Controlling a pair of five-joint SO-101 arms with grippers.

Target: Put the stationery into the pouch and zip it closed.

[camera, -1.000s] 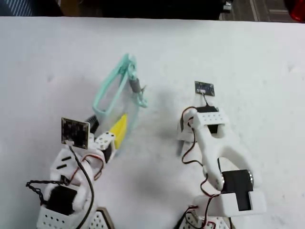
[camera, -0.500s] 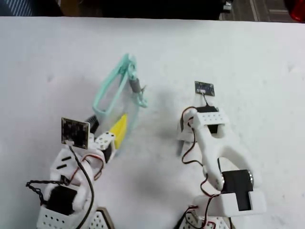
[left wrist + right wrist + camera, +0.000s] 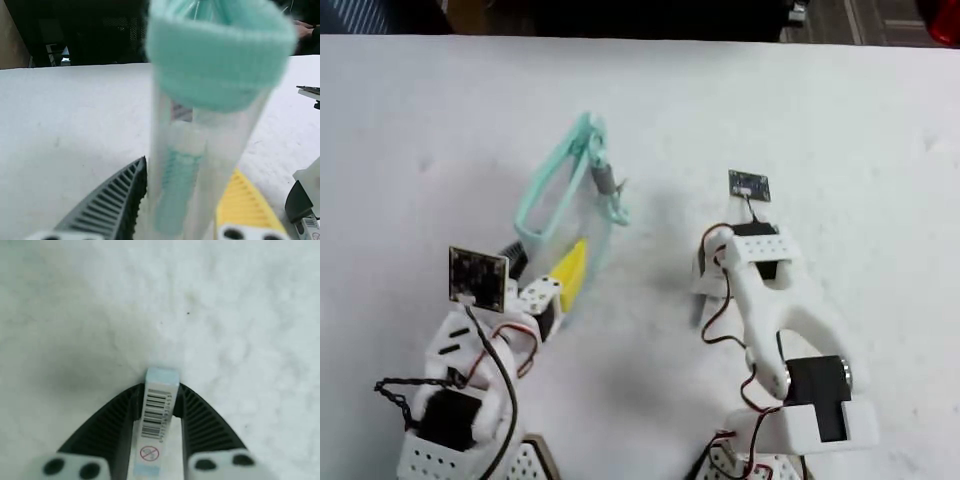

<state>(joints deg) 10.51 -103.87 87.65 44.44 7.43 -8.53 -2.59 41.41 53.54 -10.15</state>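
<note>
Pouch (image 3: pixel 220 60) edge clamped in left gripper (image 3: pixel 189 167); right gripper (image 3: pixel 161 388) pinches barcoded stationery (image 3: pixel 157 415).

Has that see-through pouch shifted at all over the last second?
No. The pouch lies at the same spot and angle on the left side of the table, with one end in the left gripper.

White arms (image 3: pixel 765 300), black servos (image 3: pixel 815 380), red and black cables (image 3: pixel 712 325); left fingers (image 3: pixel 115 202) grey and yellow, right fingers (image 3: pixel 200 420) black

Mint-trimmed clear pouch (image 3: pixel 563 205) (barcoded white stationery (image 3: pixel 159 412))
</note>
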